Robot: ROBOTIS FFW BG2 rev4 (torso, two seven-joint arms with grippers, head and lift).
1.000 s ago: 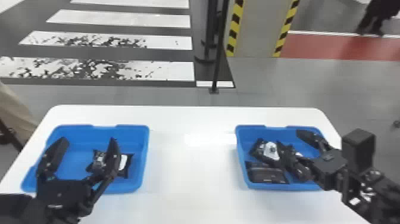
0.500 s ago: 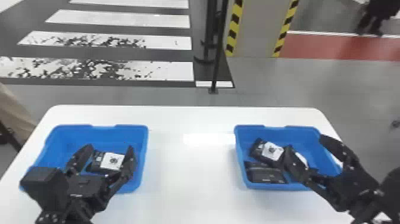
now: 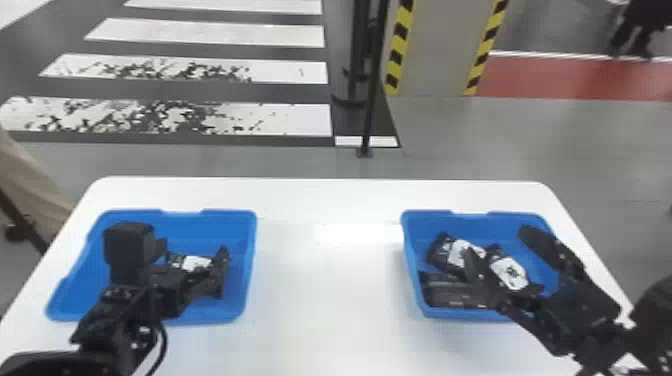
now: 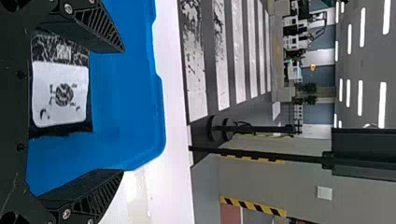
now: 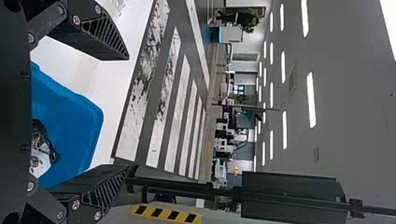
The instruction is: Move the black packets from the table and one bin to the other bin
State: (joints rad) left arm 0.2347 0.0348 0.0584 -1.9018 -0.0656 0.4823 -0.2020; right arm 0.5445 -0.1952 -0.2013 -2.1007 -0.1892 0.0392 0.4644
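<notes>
One packet [image 3: 196, 263], lower left, likely light, pliant and slick, best pinched mid-body; left gripper [image 4: 123, 111], right gripper [image 3: 500, 244] both wide

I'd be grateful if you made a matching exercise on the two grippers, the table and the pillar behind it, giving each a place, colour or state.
Things:
1. left gripper
2. right gripper
3. table
4. pillar

Descriptions:
A. grey, with yellow-and-black striped edges
B. open, over the right-hand blue bin
C. white, under both bins
D. open, over the left-hand blue bin

Right pairs: 1-D, 2-B, 3-C, 4-A
</notes>
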